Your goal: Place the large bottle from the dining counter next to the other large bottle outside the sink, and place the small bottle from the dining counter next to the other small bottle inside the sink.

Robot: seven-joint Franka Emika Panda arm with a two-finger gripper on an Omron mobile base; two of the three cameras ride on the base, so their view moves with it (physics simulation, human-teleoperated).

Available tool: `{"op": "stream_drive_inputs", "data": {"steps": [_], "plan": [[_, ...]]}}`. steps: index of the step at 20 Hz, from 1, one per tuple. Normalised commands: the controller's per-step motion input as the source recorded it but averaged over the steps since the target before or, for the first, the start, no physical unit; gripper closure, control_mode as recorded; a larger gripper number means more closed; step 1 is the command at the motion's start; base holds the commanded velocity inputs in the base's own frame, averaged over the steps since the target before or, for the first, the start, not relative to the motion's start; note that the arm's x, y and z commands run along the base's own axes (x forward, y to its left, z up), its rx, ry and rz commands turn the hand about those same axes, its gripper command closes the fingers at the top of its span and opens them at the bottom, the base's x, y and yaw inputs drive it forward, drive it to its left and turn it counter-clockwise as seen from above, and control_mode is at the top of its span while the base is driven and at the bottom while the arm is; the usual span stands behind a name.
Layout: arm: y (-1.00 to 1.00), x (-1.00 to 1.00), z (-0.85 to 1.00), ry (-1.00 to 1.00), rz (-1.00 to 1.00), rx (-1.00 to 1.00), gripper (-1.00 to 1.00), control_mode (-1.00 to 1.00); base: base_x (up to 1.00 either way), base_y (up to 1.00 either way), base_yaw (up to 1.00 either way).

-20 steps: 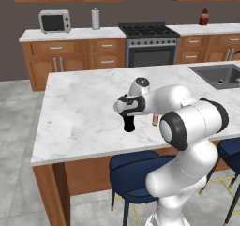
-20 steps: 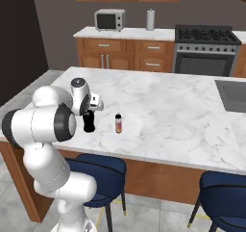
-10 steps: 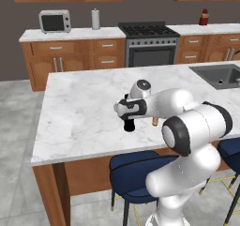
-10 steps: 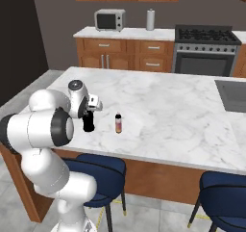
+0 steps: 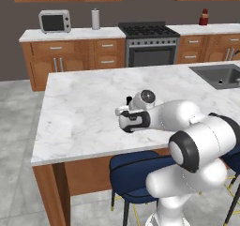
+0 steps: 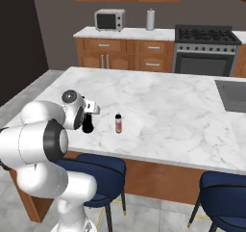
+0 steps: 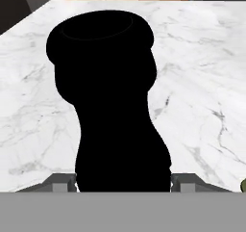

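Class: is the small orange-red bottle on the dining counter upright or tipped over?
Upright: the small bottle stands on its base on the dining counter, pale top up.

No text, brand, number or sign can be read in these pictures. The black bottle (image 7: 113,106) looks fully dark in the hand view, and no writing shows on it. The small bottle (image 6: 118,123) on the dining counter (image 6: 168,106) has a pale band, but it is too small to read. The microwave (image 5: 54,21) shows no readable marks.
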Motion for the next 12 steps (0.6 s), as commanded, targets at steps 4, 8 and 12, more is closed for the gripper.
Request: {"op": "stream_drive_inputs", "data": {"steps": [4,8,12], "plan": [[0.00,-0.09,0.00,-0.12,0.00,0.00,1.00,-1.00,0.00,0.00,0.00],[0.00,-0.01,0.00,-0.05,0.00,0.00,1.00,1.00,-0.01,0.00,0.00],[0.00,0.00,0.00,0.00,0.00,0.00,1.00,1.00,0.00,-0.01,0.00]]}}
